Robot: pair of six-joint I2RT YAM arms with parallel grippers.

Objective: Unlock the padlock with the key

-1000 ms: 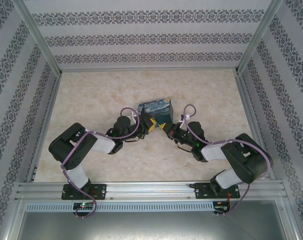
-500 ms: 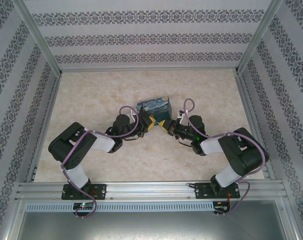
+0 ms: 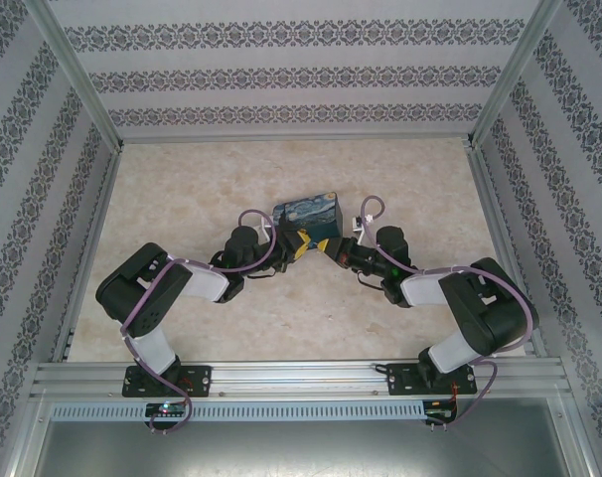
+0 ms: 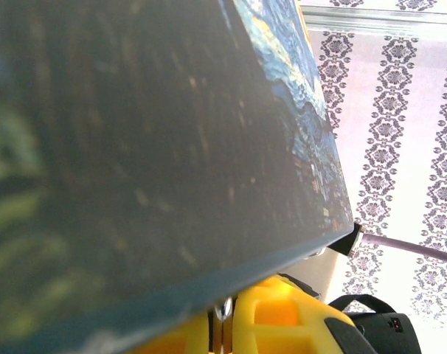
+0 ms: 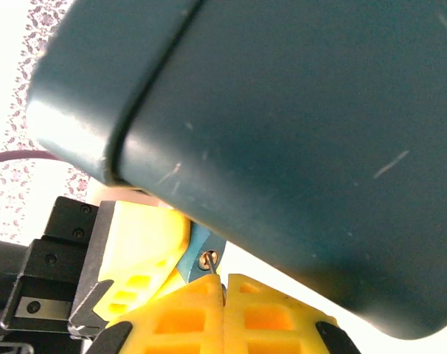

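The right gripper (image 5: 223, 289), pinching the thin grey metal key (image 5: 213, 271), had closed in. The key's tip apparently touched the tiny teal padlock (image 5: 193, 249) clamped in the left gripper (image 4: 223, 326), so insertion looked imminent.

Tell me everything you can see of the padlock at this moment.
The padlock shows as a small blue-teal sliver with a round silvery keyhole face; the rest is hidden. It sits just under the dark box, against the left fingers, which seem to clamp it. The thin grey key, pinched in the right fingers, has its tip at the keyhole. Whether it is locked cannot be told.
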